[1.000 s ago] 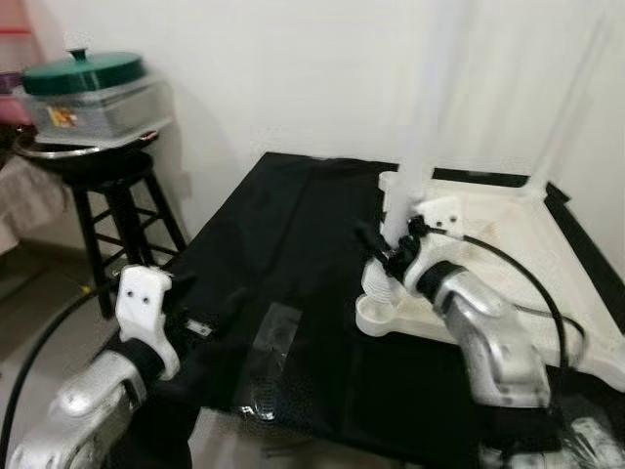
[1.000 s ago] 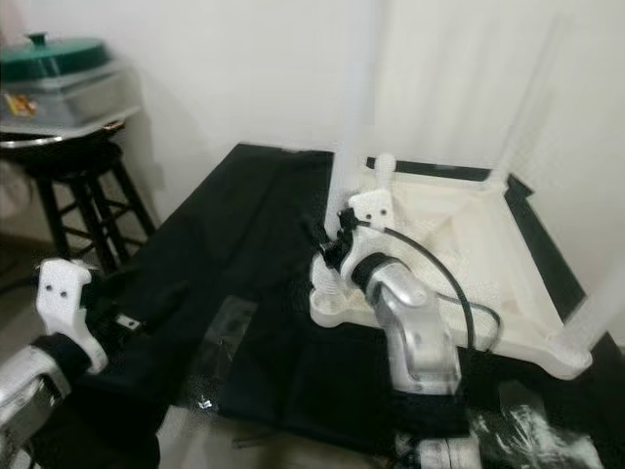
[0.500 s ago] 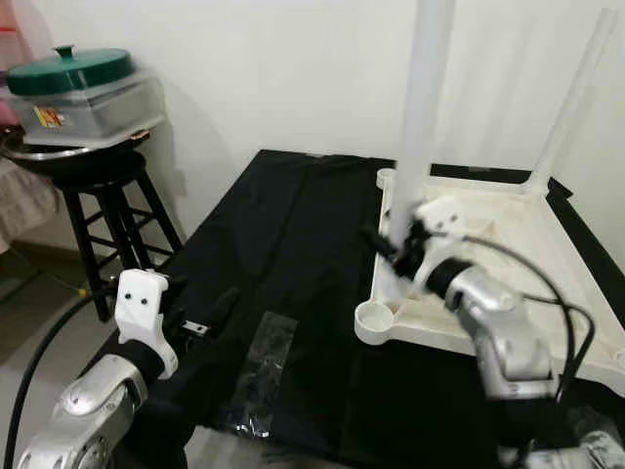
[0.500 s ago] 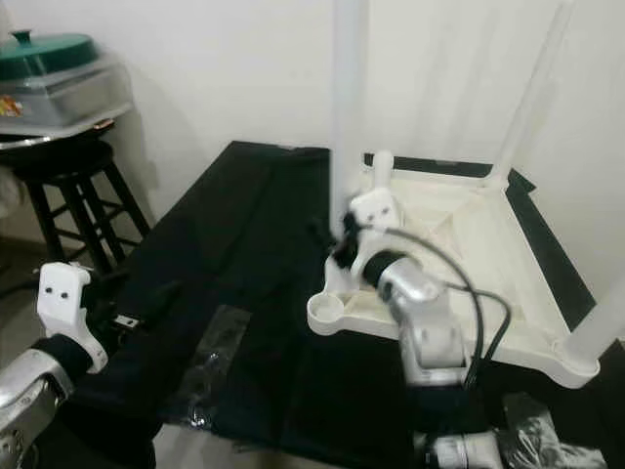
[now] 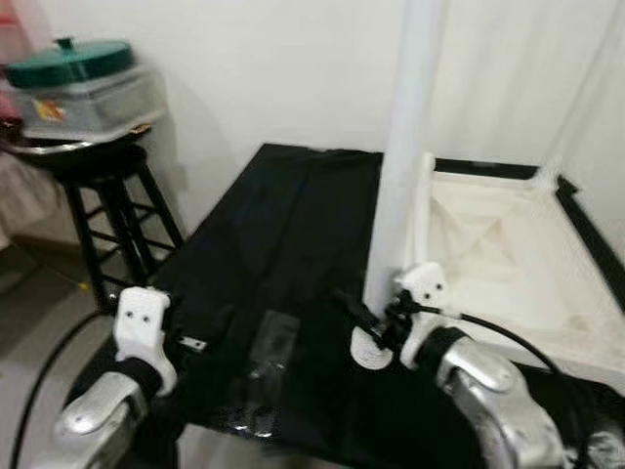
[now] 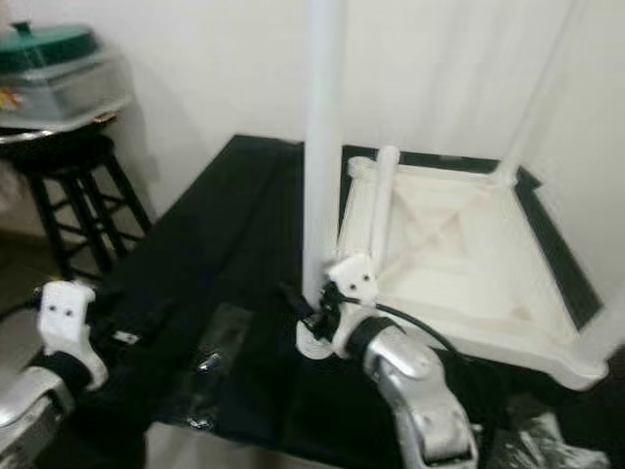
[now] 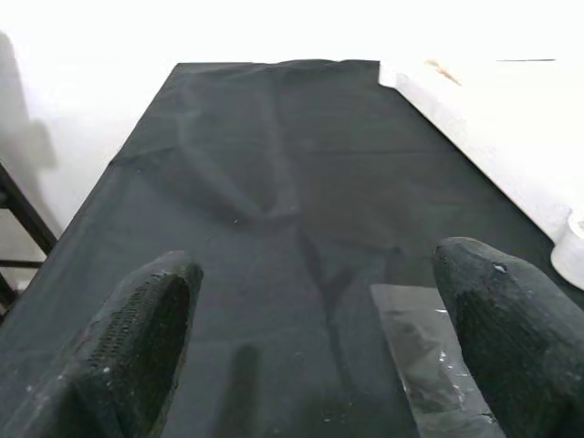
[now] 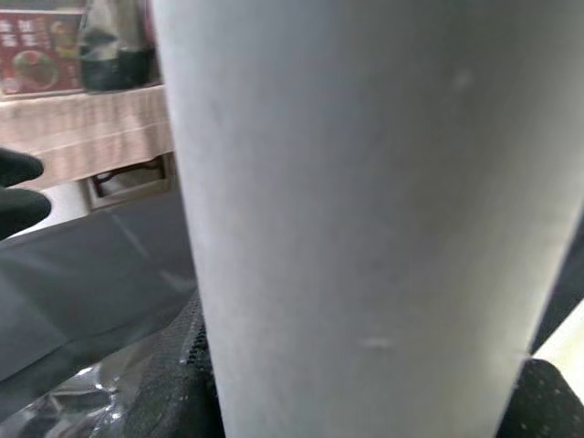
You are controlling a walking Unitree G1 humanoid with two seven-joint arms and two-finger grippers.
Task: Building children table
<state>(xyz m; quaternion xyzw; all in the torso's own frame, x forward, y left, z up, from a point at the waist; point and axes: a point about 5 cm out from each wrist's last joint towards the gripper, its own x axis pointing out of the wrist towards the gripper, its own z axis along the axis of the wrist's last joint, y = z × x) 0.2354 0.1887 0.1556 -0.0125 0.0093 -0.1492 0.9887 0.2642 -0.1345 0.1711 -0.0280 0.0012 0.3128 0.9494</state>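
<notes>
A white table top (image 5: 508,244) lies upside down on a black cloth (image 5: 283,225). My right gripper (image 5: 379,327) is shut on a thick white table leg (image 5: 405,147) and holds it upright in front of the top's near-left corner, clear of the socket (image 5: 371,352). In the right wrist view the leg (image 8: 365,210) stands between the black fingers (image 8: 173,383). A loose white leg lies in the top along its left side, and another leg (image 6: 542,88) rises at the far-right corner. My left gripper (image 7: 319,319) hovers open over the cloth, holding nothing.
A crumpled clear plastic bag (image 5: 264,362) lies on the cloth near its front edge, between the two arms. A black stool (image 5: 107,215) at the far left carries a lidded container with a green lid (image 5: 83,88). A white wall stands behind the cloth.
The camera has shifted. The right gripper lifted the leg away from the corner socket, then brought it down in front of that near-left corner. The left arm has barely moved.
</notes>
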